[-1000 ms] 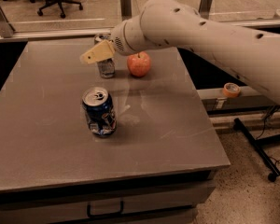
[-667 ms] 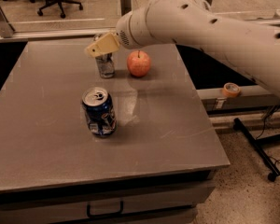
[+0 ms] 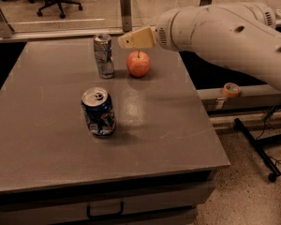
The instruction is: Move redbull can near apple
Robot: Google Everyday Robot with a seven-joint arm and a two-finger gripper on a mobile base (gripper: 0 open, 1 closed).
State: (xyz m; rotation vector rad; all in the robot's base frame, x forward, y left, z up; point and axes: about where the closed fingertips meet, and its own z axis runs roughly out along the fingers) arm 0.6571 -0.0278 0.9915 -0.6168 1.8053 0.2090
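The redbull can (image 3: 104, 55), slim and silver-grey, stands upright on the table (image 3: 47, 163) at the back. The red-orange apple (image 3: 138, 63) sits just to its right, a small gap between them. My gripper (image 3: 132, 39) hangs above the apple's top, to the right of the can's top and apart from the can. It holds nothing that I can see. The white arm (image 3: 225, 32) reaches in from the right.
A wider dark blue can (image 3: 99, 111) stands upright nearer the table's middle, in front of the redbull can. A roll of tape (image 3: 231, 89) lies on a ledge to the right. Office chairs and a rail stand behind the table.
My gripper has moved right and away from the redbull can, which now stands uncovered beside the apple. The cans and apple have not moved.
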